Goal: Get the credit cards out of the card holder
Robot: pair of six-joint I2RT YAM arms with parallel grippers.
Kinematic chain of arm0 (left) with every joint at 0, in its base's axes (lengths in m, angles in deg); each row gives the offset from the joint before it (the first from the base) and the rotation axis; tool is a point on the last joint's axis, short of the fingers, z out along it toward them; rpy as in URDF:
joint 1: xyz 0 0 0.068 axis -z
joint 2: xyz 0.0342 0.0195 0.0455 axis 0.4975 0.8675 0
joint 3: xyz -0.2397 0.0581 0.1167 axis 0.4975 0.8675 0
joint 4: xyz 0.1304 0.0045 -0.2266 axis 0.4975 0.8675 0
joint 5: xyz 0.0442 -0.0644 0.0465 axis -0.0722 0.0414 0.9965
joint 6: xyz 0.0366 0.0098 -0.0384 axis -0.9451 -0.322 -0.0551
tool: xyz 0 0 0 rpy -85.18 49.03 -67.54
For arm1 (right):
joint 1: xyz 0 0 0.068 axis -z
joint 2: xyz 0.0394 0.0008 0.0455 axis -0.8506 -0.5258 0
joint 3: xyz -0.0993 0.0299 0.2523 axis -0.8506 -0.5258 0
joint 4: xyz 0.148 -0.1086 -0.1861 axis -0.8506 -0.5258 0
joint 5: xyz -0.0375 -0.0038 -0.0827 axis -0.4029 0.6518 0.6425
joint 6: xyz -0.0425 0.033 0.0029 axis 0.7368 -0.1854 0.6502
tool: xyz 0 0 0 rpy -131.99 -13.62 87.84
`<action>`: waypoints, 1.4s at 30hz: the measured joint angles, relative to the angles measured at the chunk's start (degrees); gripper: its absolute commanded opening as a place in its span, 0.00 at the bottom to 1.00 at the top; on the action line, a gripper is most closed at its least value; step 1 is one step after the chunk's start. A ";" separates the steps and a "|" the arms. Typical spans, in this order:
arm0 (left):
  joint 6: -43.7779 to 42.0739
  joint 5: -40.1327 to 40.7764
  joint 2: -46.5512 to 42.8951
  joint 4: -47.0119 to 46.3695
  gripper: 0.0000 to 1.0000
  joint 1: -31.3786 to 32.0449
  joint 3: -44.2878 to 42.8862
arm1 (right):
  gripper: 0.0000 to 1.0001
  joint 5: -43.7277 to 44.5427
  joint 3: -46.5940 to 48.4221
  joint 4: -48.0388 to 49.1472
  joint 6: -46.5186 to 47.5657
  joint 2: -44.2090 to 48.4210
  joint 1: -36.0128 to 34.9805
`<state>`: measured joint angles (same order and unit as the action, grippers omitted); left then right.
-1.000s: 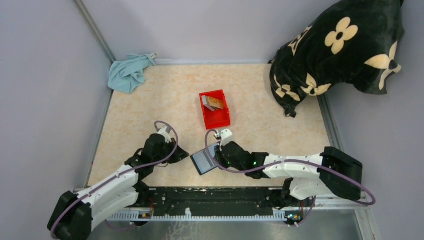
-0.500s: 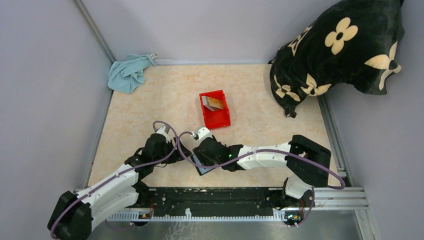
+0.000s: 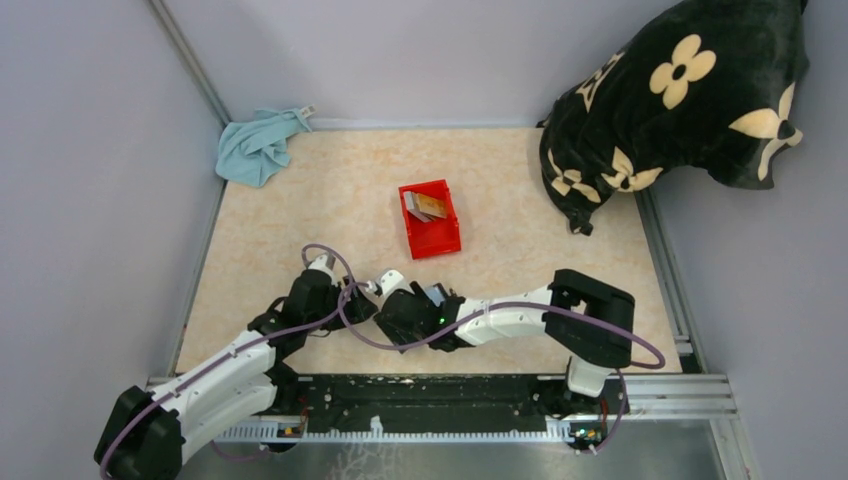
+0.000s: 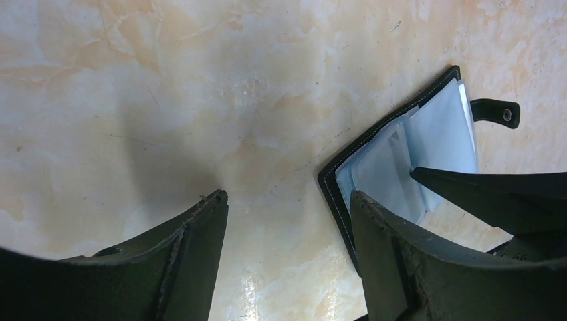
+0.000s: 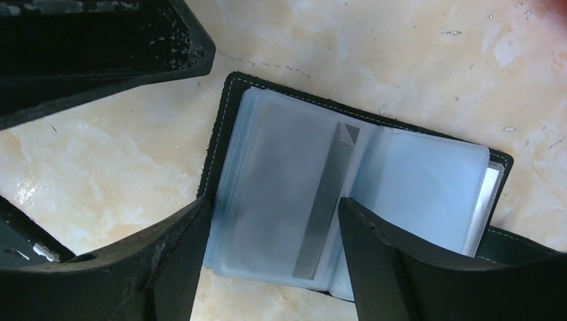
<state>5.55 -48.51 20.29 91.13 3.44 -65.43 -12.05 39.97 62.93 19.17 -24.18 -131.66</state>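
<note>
Card holder (image 5: 374,167) lies open on the table (image 5: 100,147), clear sleeves (image 5: 287,174) up. Right gripper (image 5: 274,204) straddles it, jaws apart, grasping nothing; left gripper (image 4: 287,200), also released, hangs just beside. Sleeves look light, floppy, slick; stitched black border probably gives firmer hold. Credit cards (image 3: 425,206) sit in red bin (image 3: 440,240).

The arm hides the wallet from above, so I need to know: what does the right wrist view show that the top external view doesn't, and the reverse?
Right wrist only: the card holder lying open, clear sleeves showing, one grey strip in a sleeve, no card plainly visible; the right gripper stands open over it. Top external only: the red bin with credit cards in it, the blue cloth and the flowered cushion. Both: the right gripper itself and the marbled table.
</note>
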 measured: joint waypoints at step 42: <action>0.02 -0.59 1.18 -2.23 0.68 0.00 0.61 | 0.00 -2.32 -5.16 3.87 -4.55 6.38 2.21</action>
<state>5.57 -49.10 21.47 88.90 3.44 -64.82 -14.37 34.81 66.80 14.63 -17.80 -129.45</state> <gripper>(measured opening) 0.687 0.005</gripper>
